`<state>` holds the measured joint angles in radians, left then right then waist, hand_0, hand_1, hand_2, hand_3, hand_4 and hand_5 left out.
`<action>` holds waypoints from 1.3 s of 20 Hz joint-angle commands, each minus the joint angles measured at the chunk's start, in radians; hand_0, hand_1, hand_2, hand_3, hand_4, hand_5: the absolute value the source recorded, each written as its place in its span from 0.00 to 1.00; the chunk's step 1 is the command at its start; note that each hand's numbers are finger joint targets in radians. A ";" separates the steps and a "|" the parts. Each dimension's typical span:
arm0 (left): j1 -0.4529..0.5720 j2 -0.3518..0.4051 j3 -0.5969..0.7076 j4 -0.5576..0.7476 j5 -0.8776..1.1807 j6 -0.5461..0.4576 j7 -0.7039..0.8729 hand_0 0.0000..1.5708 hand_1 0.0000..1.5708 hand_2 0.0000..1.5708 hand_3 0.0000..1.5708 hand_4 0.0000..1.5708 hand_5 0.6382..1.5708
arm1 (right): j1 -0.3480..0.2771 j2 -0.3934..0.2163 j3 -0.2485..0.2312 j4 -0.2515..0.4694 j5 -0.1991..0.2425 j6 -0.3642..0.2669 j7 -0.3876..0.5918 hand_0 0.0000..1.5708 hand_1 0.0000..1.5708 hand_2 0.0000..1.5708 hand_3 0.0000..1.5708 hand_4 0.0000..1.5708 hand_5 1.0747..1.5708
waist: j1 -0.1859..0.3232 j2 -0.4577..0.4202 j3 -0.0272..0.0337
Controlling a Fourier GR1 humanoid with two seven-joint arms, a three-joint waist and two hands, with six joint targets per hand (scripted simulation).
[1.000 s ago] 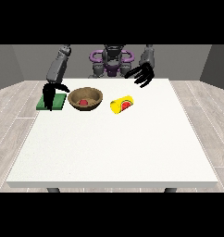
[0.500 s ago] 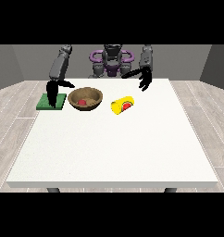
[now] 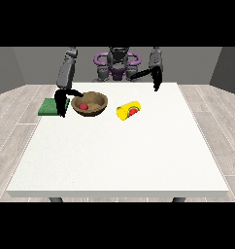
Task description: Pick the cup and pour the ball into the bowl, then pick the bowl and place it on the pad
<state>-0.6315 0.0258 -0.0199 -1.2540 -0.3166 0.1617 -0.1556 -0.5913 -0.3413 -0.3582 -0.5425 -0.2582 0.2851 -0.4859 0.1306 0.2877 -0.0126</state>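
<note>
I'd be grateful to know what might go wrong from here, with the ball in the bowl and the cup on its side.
1. The brown wooden bowl sits beside the green square pad; the hand at the view's left stands between them and may nudge the bowl while gripping.
2. Tilting the bowl in transit might spill the red ball.
3. The tipped yellow cup might roll.

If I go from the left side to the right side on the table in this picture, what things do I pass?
Green pad → brown bowl with a red ball inside → yellow cup lying on its side.
</note>
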 commanded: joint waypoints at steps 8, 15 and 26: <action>-0.008 0.021 -0.027 -0.077 -0.005 -0.040 0.033 0.00 0.00 0.00 0.00 0.00 0.99 | -0.012 0.051 -0.025 0.067 -0.036 -0.002 0.000 0.00 0.00 0.00 0.00 0.15 0.92 | 0.072 0.048 0.0134; 0.082 0.036 0.006 -0.005 0.025 -0.053 -0.036 0.00 0.00 0.00 0.00 0.00 0.99 | -0.062 0.134 0.013 0.040 -0.023 -0.113 0.063 0.00 0.00 0.00 0.00 0.24 0.96 | 0.021 -0.053 0.0127; 0.025 0.041 0.007 -0.069 0.050 -0.093 0.039 0.00 0.00 0.00 0.00 0.00 1.00 | -0.048 0.057 0.056 0.148 0.067 -0.278 0.192 1.00 1.00 1.00 1.00 0.67 0.96 | 0.089 -0.010 0.0129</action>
<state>-0.6025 0.0688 0.0004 -1.2988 -0.2696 0.0856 -0.1363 -0.6522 -0.2682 -0.3203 -0.4685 -0.2219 0.0544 -0.3924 0.1839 0.2519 -0.0224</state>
